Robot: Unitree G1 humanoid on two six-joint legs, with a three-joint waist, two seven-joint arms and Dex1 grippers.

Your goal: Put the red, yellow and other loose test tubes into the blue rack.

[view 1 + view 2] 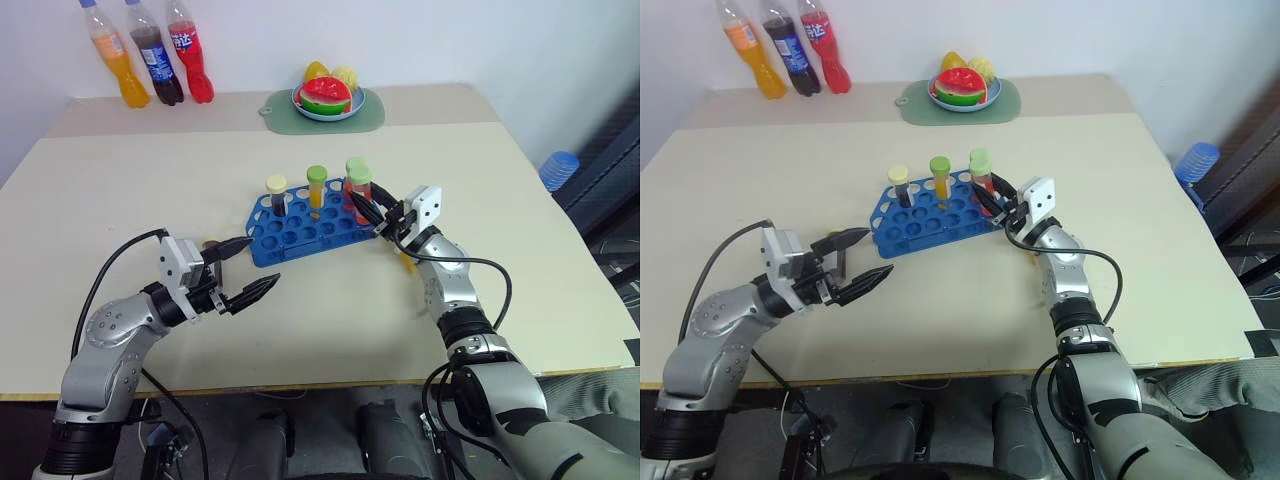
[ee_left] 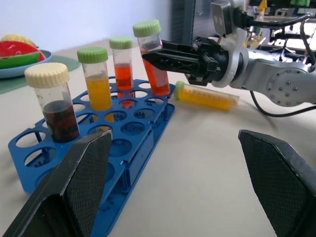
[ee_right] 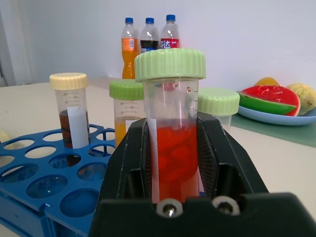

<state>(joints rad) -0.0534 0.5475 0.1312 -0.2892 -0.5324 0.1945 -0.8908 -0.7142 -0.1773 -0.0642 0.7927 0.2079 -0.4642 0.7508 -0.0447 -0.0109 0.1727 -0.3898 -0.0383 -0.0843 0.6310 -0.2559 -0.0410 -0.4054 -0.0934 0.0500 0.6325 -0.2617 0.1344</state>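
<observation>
You are looking at a pale beige table (image 1: 130, 190) standing against a plain white wall (image 1: 450, 40). Along the table's far edge, three soda bottles (image 1: 150, 55) are standing by the wall at the left corner, and a green mat (image 1: 365, 118) is lying near the middle, carrying a plate of fruit (image 1: 325, 95). Beyond the table's right edge, a stack of blue cups (image 1: 558, 168) is sitting beside dark furniture. Even light is falling across the tabletop.

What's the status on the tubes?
Right gripper shut on red tube at rack. Left gripper open, idle. Yellow tube loose on table.
</observation>
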